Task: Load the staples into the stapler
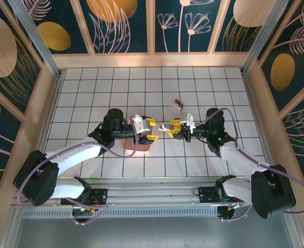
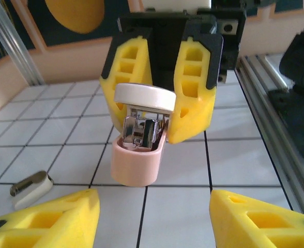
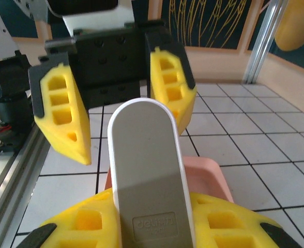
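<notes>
Hold the stapler point(image 2: 136, 166) steady in the clamped right end effector point(image 2: 145, 135), with its metal channel point(image 2: 140, 129) toward the released left end effector point(image 2: 153, 199), untilted.

We find the top external camera above and behind the arms, looking down on the whole table point(image 1: 90, 88) from far off. Each wrist camera sits close behind its own hand: the left hand point(image 1: 152, 130) camera faces the right hand point(image 1: 167, 128), and the reverse. Both wrist views share the stapler point(image 2: 144, 98) between the hands.
</notes>
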`<state>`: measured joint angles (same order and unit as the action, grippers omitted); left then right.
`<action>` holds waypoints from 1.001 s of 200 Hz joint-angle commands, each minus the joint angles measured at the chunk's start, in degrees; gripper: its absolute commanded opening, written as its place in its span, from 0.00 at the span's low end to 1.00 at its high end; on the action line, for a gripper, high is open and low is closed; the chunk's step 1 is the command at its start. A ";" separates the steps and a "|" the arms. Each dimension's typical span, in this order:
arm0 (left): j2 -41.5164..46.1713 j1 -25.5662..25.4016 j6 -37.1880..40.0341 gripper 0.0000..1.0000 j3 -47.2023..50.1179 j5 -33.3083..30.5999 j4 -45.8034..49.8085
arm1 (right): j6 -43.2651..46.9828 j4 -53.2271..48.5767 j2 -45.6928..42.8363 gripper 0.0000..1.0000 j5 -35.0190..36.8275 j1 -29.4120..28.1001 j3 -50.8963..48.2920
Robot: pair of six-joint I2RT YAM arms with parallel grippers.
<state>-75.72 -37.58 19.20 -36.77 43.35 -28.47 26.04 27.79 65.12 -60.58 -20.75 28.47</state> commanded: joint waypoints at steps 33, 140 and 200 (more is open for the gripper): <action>-2.20 0.84 -7.88 0.59 3.23 6.10 -18.01 | -4.85 9.53 1.10 0.14 -4.33 0.10 -0.71; -5.28 0.84 -4.09 0.55 -1.27 10.95 -14.69 | -3.91 7.00 3.75 0.14 -9.03 -0.25 2.02; -7.23 0.84 -2.33 0.38 -4.87 14.04 -9.72 | -3.19 5.74 3.16 0.14 -8.79 -0.39 2.29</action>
<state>-81.80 -37.01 14.94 -39.20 54.04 -41.54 22.13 34.00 68.58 -67.81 -20.78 28.88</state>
